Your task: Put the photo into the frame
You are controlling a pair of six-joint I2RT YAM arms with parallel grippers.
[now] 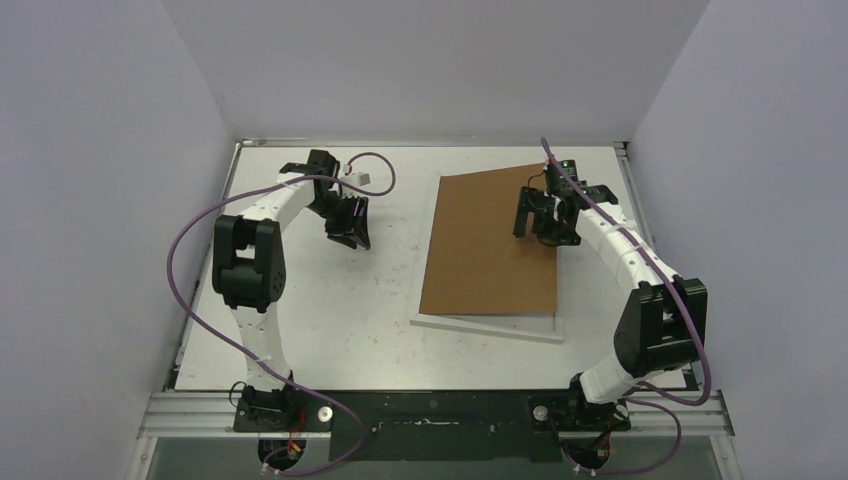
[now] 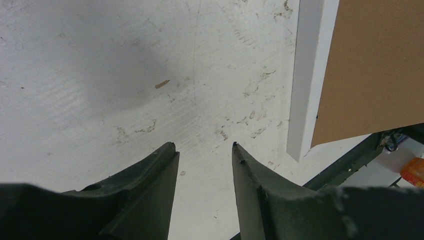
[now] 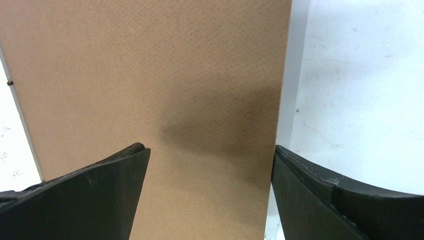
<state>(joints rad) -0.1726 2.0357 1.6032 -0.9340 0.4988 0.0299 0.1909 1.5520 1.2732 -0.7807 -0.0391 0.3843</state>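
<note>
Right gripper (image 1: 545,232) hangs over the far right part of the brown backing board (image 1: 488,250), and its jaws stand wide apart with nothing between them. In the right wrist view I see both dark fingers (image 3: 100,195) with the board's plain surface under them, and a soft shadow falls on the board there. The tips do not touch the board but are well above it. Left gripper (image 1: 350,230) is well apart from it, over the bare white table (image 1: 330,330) on the left side. Its jaws are partly apart, narrower than the right ones, and they also hold nothing; in the left wrist view only the scratched table top shows in the gap. The frame (image 1: 485,327) lies flat on the right half of the table, under the backing board. Only its white border shows, along the near edge and as a thin strip on the left side (image 2: 304,75). The board sits a little askew on it, not parallel to the border. The photo I cannot see in any view.
</note>
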